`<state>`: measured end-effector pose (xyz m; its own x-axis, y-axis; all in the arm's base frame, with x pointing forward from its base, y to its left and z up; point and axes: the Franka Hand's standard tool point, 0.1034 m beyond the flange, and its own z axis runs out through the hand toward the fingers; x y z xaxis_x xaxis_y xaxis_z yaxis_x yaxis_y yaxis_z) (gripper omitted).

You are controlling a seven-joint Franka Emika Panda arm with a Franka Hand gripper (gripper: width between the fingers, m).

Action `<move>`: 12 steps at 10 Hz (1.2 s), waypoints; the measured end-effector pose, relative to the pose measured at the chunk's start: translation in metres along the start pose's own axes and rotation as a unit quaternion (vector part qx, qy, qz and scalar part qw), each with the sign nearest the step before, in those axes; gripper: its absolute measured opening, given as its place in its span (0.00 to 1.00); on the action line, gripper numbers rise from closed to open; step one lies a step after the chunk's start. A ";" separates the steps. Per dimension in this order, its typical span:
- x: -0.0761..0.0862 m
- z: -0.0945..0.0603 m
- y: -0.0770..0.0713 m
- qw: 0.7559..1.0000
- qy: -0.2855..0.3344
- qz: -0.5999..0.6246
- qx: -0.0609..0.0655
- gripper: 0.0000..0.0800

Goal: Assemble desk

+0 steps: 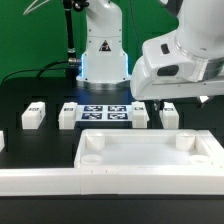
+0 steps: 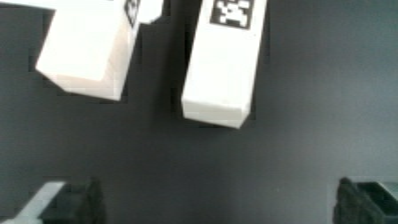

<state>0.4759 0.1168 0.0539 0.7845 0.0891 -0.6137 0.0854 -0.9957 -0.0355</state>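
Going across the exterior view from its left: first leg [image 1: 33, 116] and second leg [image 1: 68, 115] sit at mid-height on the dark table, apart from each other. Next is the marker board [image 1: 105, 110] at centre, then the third leg [image 1: 140, 115] and fourth leg [image 1: 170, 115] at the right, under the arm [image 1: 175, 60]. The desk panel [image 1: 150, 158] fills the lower centre and right, rim up, with no legs in its sockets yet.

The wrist view shows the gripper [image 2: 217, 200] spread wide with nothing in it, fingertips clear of the table. Ahead of it lie a tagged leg [image 2: 226, 60] and a neighbour leg [image 2: 86, 50], probably that right-hand pair (can't confirm).

The worry is that those two lie close together. With the jaws that wide, a finger could clip the neighbour leg on the way down and shove it. An off-centre pinch could also twist the tagged leg, and then it likely won't line up with its socket.
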 end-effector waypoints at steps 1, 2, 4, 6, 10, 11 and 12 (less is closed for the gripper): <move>0.001 0.002 0.000 1.000 -0.023 0.000 0.000 0.81; -0.002 0.005 0.000 0.998 -0.059 0.000 0.001 0.81; 0.001 0.013 0.000 0.996 -0.087 0.005 0.012 0.81; 0.001 0.013 -0.001 0.996 -0.086 0.003 0.011 0.81; -0.007 0.046 -0.006 0.993 -0.121 0.005 0.005 0.81; -0.010 0.056 -0.008 0.992 -0.125 0.004 0.004 0.81; -0.012 0.061 -0.009 0.992 -0.128 0.001 0.002 0.81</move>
<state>0.4280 0.1230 0.0139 0.6027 0.0783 -0.7941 0.0803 -0.9961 -0.0373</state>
